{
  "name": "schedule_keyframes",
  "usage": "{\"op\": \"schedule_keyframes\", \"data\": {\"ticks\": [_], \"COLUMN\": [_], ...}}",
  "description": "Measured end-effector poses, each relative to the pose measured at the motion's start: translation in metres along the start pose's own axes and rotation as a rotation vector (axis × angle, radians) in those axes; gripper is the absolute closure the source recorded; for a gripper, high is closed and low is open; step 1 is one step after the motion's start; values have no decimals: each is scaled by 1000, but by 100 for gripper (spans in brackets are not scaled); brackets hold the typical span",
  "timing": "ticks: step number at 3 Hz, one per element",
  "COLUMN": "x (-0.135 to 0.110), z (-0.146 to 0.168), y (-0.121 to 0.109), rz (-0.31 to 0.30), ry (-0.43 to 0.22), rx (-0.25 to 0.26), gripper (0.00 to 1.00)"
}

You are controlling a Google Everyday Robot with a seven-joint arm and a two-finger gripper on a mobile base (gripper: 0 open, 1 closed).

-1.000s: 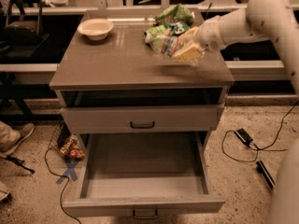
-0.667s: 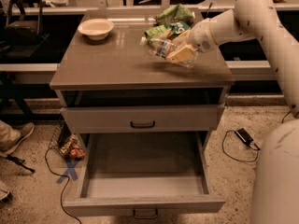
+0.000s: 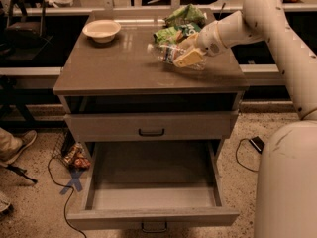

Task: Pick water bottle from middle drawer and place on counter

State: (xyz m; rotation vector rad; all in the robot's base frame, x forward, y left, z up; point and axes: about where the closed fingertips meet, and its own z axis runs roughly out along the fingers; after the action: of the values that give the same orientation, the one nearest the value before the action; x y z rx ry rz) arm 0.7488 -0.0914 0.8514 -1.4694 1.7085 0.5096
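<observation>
The water bottle (image 3: 169, 53) is a small clear bottle with a white cap and a label band. It lies tilted sideways with its cap pointing left. My gripper (image 3: 188, 58) is opening around its body, low over the right part of the counter (image 3: 119, 68), the grey-brown top of the drawer cabinet. I cannot tell if the bottle touches the counter. The white arm reaches in from the upper right. The pulled-out drawer (image 3: 153, 185) below shows nothing inside.
A white bowl (image 3: 101, 29) stands at the counter's back left. Green snack bags (image 3: 182, 23) lie at the back right, just behind the gripper. The drawer above the open one (image 3: 151, 126) is shut. Cables and a foot are on the floor at left.
The gripper has moved a little left and down with the bottle, closer to the counter top. The drawers and the bowl have not moved.
</observation>
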Motion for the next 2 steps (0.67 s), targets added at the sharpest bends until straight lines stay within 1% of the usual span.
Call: {"op": "schedule_keyframes", "data": {"ticks": [1,2], "x": [5,8], "z": [11,13], "y": [-4,-8], "rz": [22,38], "ry": [12,16], "rx": [-29,-36], "gripper": [0,0]}}
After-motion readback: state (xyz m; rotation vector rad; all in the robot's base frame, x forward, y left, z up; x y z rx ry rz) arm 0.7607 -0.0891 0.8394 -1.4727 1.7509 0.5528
